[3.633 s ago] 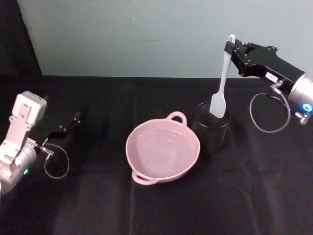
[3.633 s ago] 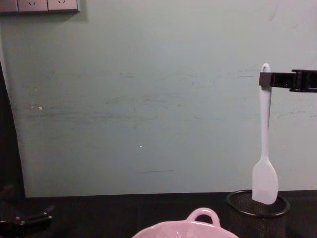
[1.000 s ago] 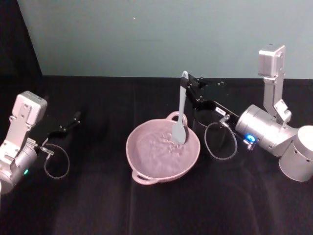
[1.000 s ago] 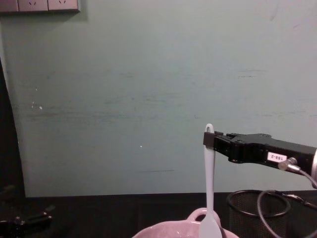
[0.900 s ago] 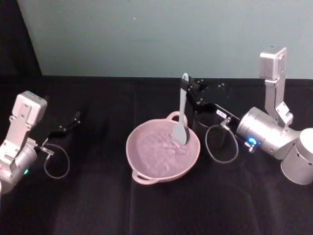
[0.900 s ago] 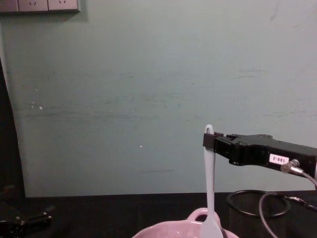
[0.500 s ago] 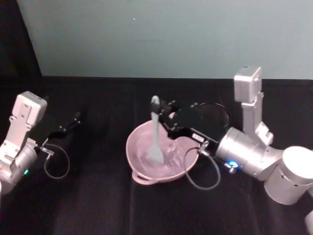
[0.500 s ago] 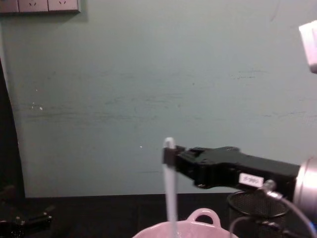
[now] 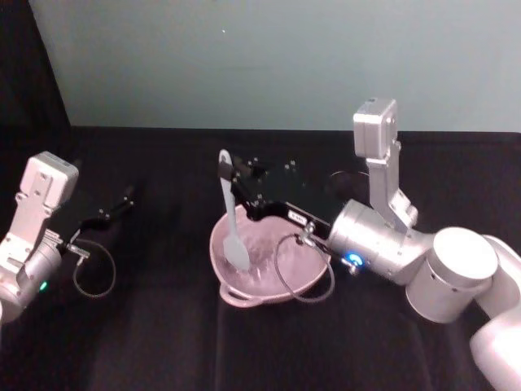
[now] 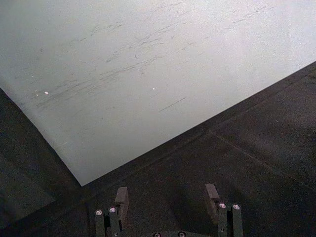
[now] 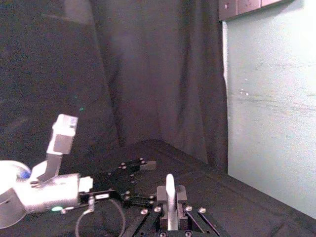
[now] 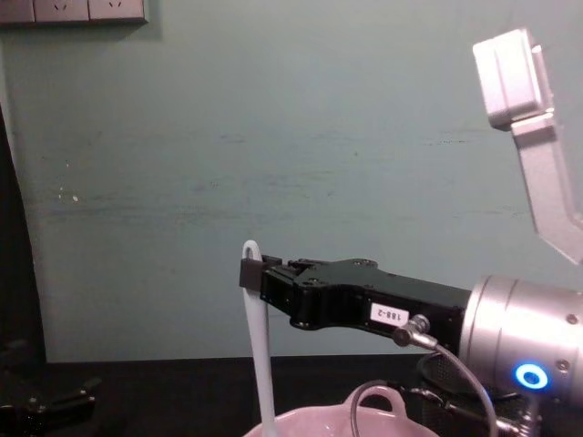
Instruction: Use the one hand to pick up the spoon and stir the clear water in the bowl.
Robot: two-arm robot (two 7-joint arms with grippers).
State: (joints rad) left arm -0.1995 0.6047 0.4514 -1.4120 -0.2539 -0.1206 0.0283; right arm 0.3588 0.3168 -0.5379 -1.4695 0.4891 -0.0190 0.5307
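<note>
Spoon [image 9: 231, 213] hangs from right pincer [image 9: 230, 179] into bowl [image 9: 234, 296].

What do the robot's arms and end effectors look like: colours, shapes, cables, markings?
The right end effector and the left end effector are black with two fingers, on silver cylindrical arms, each with a thin looped cable. The right one carries a white label with black digits; its wrist shows a blue light and bears a white box. The left wrist bears a similar box.
</note>
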